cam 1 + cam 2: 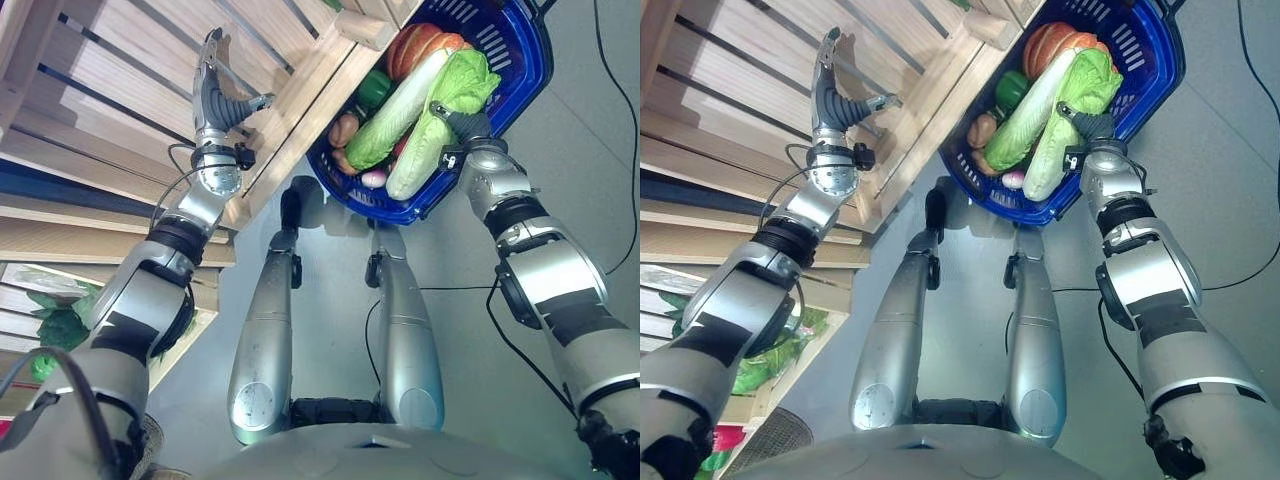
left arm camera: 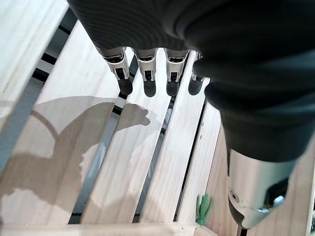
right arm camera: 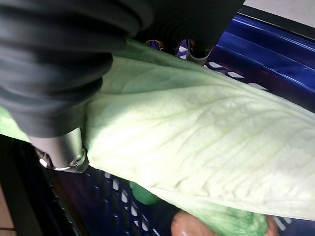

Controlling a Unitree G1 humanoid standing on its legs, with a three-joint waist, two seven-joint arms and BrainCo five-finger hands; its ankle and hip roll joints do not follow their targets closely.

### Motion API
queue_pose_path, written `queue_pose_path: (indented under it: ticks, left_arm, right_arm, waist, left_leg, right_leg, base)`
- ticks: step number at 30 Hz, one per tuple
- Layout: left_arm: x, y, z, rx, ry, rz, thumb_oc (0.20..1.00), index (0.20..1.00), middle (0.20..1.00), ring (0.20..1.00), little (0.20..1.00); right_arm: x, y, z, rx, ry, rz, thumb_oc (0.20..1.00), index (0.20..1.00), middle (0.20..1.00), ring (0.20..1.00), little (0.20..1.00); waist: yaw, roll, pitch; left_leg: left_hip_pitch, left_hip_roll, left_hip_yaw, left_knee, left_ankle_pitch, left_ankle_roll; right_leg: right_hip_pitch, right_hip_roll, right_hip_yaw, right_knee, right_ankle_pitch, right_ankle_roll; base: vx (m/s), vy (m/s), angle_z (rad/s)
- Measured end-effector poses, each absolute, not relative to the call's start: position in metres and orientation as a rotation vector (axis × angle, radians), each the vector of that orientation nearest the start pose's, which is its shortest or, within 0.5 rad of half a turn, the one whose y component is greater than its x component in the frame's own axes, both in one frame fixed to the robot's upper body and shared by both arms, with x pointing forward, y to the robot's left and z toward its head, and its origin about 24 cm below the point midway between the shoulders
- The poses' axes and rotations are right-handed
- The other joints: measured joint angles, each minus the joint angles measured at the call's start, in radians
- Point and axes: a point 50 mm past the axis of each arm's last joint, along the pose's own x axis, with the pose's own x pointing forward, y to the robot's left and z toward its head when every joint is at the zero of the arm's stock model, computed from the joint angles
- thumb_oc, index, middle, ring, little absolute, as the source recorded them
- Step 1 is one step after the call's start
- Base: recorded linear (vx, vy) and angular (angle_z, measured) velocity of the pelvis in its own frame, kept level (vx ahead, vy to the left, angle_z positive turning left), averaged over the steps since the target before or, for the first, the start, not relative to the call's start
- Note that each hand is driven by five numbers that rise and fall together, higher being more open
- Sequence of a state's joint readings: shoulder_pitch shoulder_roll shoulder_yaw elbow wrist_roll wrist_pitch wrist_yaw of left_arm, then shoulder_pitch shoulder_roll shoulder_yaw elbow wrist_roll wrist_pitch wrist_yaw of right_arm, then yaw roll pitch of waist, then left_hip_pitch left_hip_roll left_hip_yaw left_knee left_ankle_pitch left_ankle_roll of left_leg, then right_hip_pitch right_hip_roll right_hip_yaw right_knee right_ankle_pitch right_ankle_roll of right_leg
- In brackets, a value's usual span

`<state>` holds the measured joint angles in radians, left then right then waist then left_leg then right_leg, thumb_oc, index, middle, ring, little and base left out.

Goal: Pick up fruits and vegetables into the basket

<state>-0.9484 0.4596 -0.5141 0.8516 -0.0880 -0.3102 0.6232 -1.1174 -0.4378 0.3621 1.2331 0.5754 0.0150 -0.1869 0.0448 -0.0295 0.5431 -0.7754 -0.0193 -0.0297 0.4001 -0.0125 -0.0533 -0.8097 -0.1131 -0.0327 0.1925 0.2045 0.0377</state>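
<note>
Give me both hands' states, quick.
Left hand: open, fingers straight, over the wooden crate slats, holding nothing.
Right hand: on the cabbage in the blue basket; grip cannot be told.

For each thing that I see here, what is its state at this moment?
Blue basket: full of vegetables.
Cabbage: lying in the basket, right hand on it.
Left hand: open, empty, over the wooden crate.

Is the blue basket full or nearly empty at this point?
Full. The basket is piled with two cabbages, a pumpkin, a green pepper and smaller vegetables, reaching its rim.
</note>
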Motion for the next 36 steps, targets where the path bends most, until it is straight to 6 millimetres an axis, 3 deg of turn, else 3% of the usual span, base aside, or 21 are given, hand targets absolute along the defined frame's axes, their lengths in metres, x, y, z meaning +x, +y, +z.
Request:
queue_pose_path:
  ticks: [1,2,3,4,30,36]
  left_arm:
    - [0.391,0.168,0.18,0.536,-0.5,0.296,1.0,1.0,1.0,1.0,1.0]
    - [0.391,0.166,0.18,0.532,-0.5,0.294,1.0,1.0,1.0,1.0,1.0]
    - [0.391,0.165,0.179,0.53,-0.499,0.293,1.0,1.0,1.0,1.0,1.0]
    - [0.391,0.165,0.179,0.529,-0.5,0.293,1.0,1.0,1.0,1.0,1.0]
    - [0.39,0.164,0.178,0.523,-0.502,0.303,1.0,1.0,1.0,1.0,1.0]
    - [0.385,0.171,0.155,0.545,-0.436,0.283,1.0,1.0,1.0,1.0,1.0]
  right_arm:
    - [0.414,-0.219,0.15,-0.113,0.14,-0.259,0.291,0.291,0.291,0.291,0.291]
    - [0.414,-0.219,0.149,-0.114,0.149,-0.269,0.677,0.677,0.677,0.677,0.677]
    - [0.414,-0.219,0.149,-0.114,0.158,-0.278,0.875,0.875,0.875,0.875,0.875]
    - [0.414,-0.22,0.149,-0.115,0.168,-0.287,1.0,1.0,1.0,1.0,1.0]
    - [0.413,-0.227,0.147,-0.134,0.212,-0.371,1.0,1.0,1.0,1.0,1.0]
    - [0.411,-0.229,0.147,-0.152,0.149,-0.407,1.0,1.0,1.0,1.0,1.0]
  waist:
    - [0.004,0.0,0.0]
    - [0.006,0.0,0.0]
    - [0.006,0.0,0.0]
    - [0.006,0.0,0.0]
    - [0.006,0.008,0.0]
    - [0.006,0.011,0.001]
  left_leg:
    - [0.0,0.0,0.0,0.0,0.001,0.0]
    - [0.0,0.0,0.0,0.0,0.002,-0.001]
    - [-0.001,0.0,0.0,0.0,0.002,-0.001]
    - [-0.001,0.0,0.0,0.0,0.002,-0.001]
    - [-0.02,-0.002,0.005,0.019,0.005,-0.002]
    - [0.07,0.0,0.008,0.011,0.003,0.0]
  right_leg:
    - [-0.001,0.0,0.0,0.001,0.0,0.0]
    - [-0.001,0.0,0.0,0.002,0.0,0.0]
    - [-0.002,0.0,0.0,0.002,0.0,0.0]
    - [-0.002,-0.001,0.0,0.002,0.0,0.0]
    - [-0.022,-0.002,0.003,0.017,0.003,-0.004]
    - [0.069,0.0,0.006,-0.001,0.002,-0.002]
  base:
    - [0.0,0.0,0.0]
    - [0.0,0.0,0.0]
    - [0.0,0.0,0.0]
    - [0.0,0.0,0.0]
    - [0.0,0.001,0.0]
    - [-0.02,0.017,-0.01]
